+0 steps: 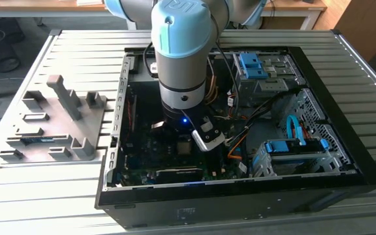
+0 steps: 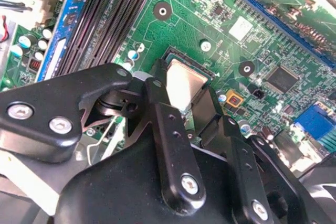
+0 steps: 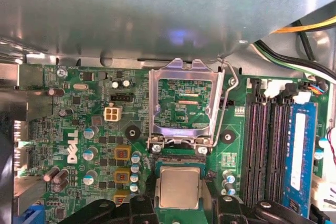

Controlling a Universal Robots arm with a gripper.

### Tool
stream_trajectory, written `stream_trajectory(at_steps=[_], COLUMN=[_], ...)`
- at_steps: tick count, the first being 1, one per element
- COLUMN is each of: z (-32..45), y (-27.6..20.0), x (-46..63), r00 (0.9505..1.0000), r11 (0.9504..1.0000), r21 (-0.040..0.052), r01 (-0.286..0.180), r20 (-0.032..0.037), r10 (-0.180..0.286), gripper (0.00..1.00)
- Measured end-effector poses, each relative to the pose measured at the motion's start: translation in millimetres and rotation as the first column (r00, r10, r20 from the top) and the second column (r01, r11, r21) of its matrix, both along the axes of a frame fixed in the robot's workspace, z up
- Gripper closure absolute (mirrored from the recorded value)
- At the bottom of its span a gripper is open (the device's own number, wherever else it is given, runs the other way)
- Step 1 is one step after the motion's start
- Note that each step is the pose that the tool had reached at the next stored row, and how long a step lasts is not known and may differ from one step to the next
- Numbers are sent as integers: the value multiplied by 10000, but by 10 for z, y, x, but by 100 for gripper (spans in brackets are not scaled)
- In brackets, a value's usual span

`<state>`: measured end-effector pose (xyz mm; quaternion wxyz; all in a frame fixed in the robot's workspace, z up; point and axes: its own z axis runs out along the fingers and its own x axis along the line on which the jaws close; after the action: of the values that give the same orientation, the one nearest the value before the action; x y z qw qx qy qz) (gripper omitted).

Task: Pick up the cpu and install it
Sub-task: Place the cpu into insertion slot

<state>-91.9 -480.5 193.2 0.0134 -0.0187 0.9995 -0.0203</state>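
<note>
Your pincer [image 2: 184,92] is drawn narrow around the cpu [image 2: 185,80]. Its tips press against two opposite edges of the chip, so you appear to be holding it. In both wrist views the cpu [image 3: 179,187] lies flat, silver top up, inside the dark frame of the socket [image 3: 179,157]. You cannot tell from here whether it is fully seated or just above the contacts. The load plate [image 3: 181,98] stands flipped open just beside the socket, with its wire lever [image 3: 224,109] swung clear. In the exterior view your arm [image 1: 182,49] reaches straight down into the open computer case [image 1: 240,189] on the bench [image 1: 77,54].

Alignment is the main danger. If the chip sits slightly rotated or tilted, any downward push is likely to bend the socket contacts. Letting go while it hangs skewed could leave one corner riding on the frame. Space is also tight: the capacitors [image 3: 135,169] stand close by, so a sideways drift could knock them or drag the chip across the socket.
</note>
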Motion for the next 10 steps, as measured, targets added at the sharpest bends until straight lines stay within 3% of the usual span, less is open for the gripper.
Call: stream_trajectory(at_steps=[10], z=[-27], y=[0], x=[-8], r00=[10000], r11=[10000], r21=[35], r01=[-7], r20=[-1], r10=[7], gripper=[56])
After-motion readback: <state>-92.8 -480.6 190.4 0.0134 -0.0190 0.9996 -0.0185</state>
